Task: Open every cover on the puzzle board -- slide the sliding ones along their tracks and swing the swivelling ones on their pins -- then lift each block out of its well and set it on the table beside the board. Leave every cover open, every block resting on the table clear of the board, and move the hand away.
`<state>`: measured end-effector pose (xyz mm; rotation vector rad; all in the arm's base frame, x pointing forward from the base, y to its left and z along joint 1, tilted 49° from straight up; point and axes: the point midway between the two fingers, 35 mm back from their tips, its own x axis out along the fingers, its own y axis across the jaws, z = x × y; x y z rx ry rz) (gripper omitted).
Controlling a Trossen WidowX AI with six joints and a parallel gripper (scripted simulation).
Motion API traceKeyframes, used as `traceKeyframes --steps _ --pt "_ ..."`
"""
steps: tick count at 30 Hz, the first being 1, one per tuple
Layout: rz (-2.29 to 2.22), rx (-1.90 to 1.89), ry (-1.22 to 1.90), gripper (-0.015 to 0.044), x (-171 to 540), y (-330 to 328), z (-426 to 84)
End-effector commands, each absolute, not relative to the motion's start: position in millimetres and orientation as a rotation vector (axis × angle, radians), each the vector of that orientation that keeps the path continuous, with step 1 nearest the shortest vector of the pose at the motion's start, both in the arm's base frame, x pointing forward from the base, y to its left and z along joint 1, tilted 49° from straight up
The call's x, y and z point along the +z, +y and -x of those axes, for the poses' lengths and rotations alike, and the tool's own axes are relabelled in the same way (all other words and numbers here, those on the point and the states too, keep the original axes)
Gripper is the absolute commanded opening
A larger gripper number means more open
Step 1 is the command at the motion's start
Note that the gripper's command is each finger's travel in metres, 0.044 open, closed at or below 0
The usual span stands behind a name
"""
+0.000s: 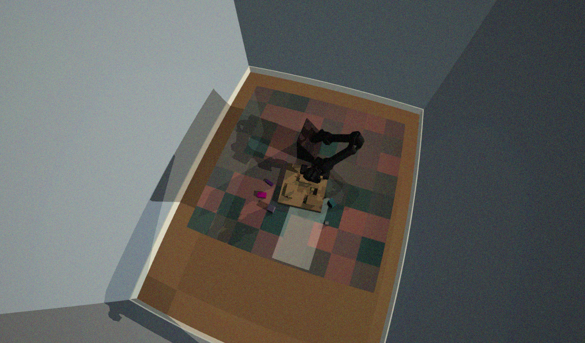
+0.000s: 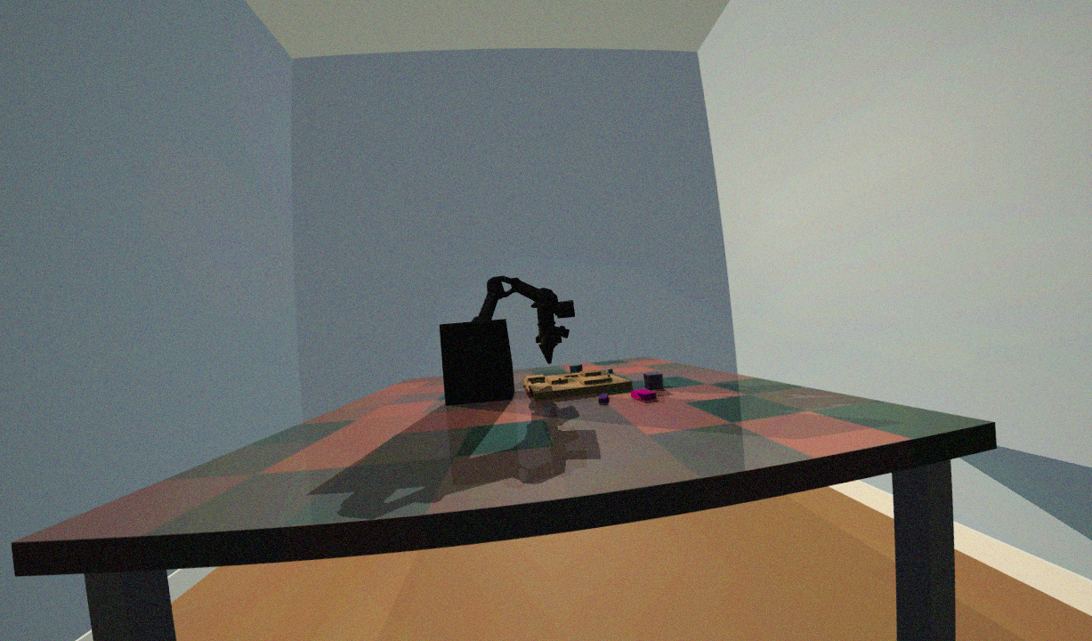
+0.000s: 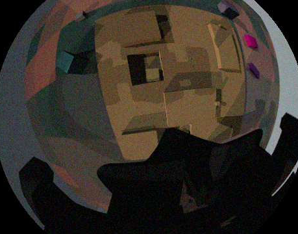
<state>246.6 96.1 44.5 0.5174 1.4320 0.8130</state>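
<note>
The tan puzzle board [image 1: 292, 204] [image 2: 581, 391] [image 3: 187, 29] lies flat under my gripper [image 2: 548, 361] [image 3: 169, 132], which is shut, empty and above the board. In the wrist view a square well [image 3: 137, 69] is uncovered, with a pale square [image 3: 152, 75] inside; I cannot tell whether that is a block. One cover [image 3: 142, 27] sits beside a dark opening [image 3: 163, 27]. A middle cover [image 3: 191, 105] stands near the fingers, and another cover [image 3: 227, 49] is at the right. The fingers hide the nearest part of the board.
Beside the board lie a teal block [image 1: 331, 203] [image 3: 65, 61], a magenta block [image 1: 261, 195] [image 2: 643, 394] [image 3: 251, 41], a purple block [image 1: 268, 182] [image 2: 603, 397] [image 3: 254, 70], a grey-purple block [image 1: 271, 208] [image 2: 652, 381] and a small grey piece [image 1: 326, 223].
</note>
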Motion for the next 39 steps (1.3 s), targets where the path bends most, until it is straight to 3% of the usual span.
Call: traceKeyframes --steps 1,7,39 --pt "-0.512 0.812 1.429 0.0 42 91 -270" --pt "-0.512 0.816 1.425 0.0 37 86 -295" --pt "-0.512 0.816 1.425 0.0 37 86 -295"
